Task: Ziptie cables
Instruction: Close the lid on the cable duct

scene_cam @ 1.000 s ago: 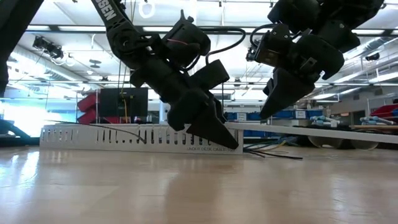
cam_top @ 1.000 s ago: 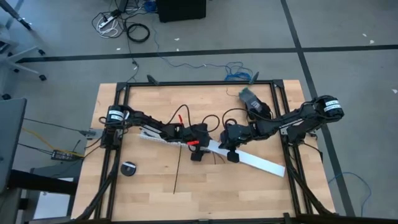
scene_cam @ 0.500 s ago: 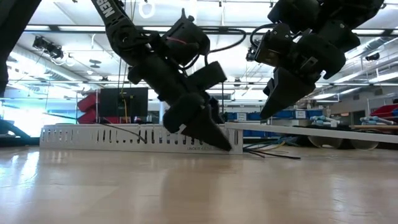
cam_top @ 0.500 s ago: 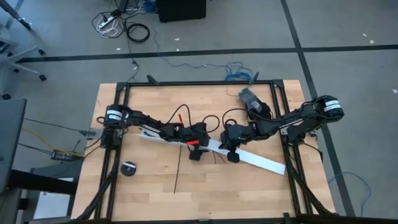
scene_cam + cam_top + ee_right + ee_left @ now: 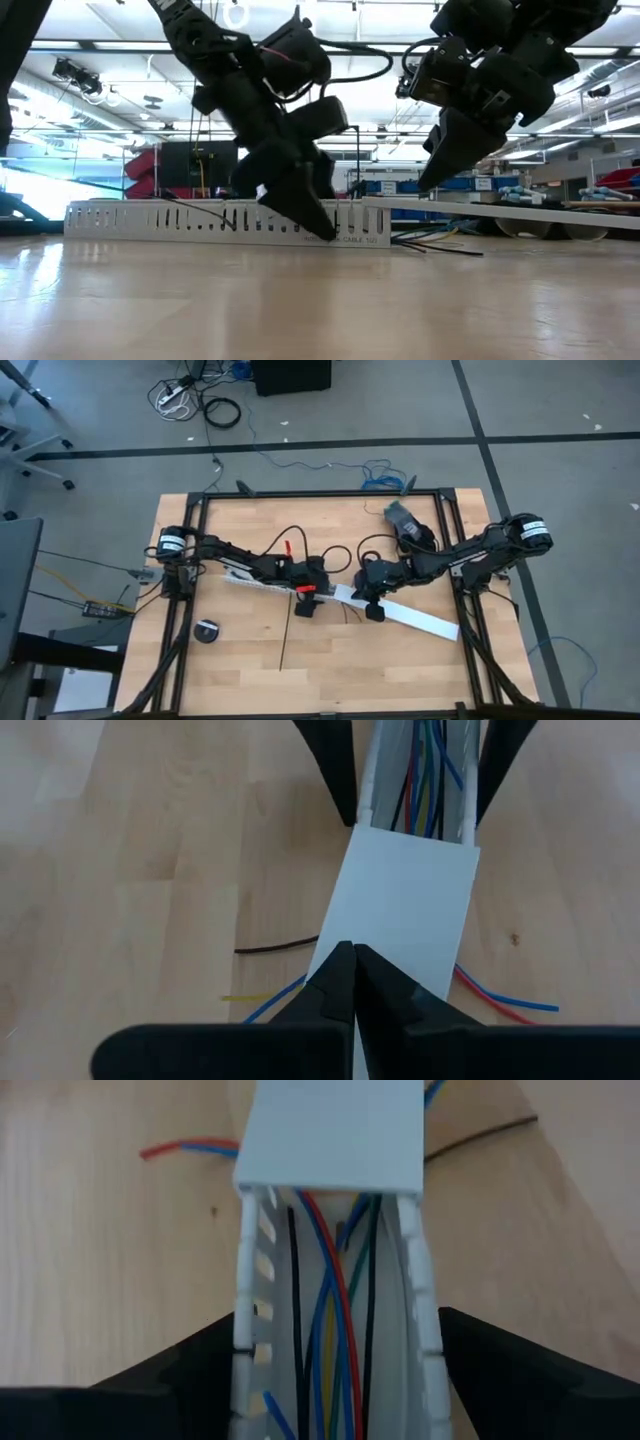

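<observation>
The cables [image 5: 330, 1330], thin red, blue, yellow, green and black wires, lie inside the white slotted channel [image 5: 262, 582]; loose ends [image 5: 497, 1000] stick out from under the flat white lid [image 5: 405, 890]. The lid's one end rests on the channel [image 5: 200, 220]. My left gripper [image 5: 338, 1320] is open and straddles the channel, one finger by each slotted wall. My right gripper [image 5: 352, 952] is shut, its tips over the lid near its end on the channel. The ziptie [image 5: 285, 635], a thin black strip, sticks out from the channel toward the near edge, raised off the table. My left gripper comes down slanting over the channel, with one finger [image 5: 190, 1370] outside each wall; I cannot tell whether they touch the walls. My right gripper points its shut tips down at the lid's upper face [image 5: 400, 920]; I cannot tell whether they touch it.
A small black round thing [image 5: 207, 631] sits near the table's left near corner. Thick black cords [image 5: 292, 540] loop on the far half, and a grey object [image 5: 402, 515] lies by the far right. A black frame [image 5: 320, 493] edges the table.
My left gripper has slid along the channel toward the table's left, away from the lid's end, staying open astride the channel. The channel, lid and right gripper have kept still.
</observation>
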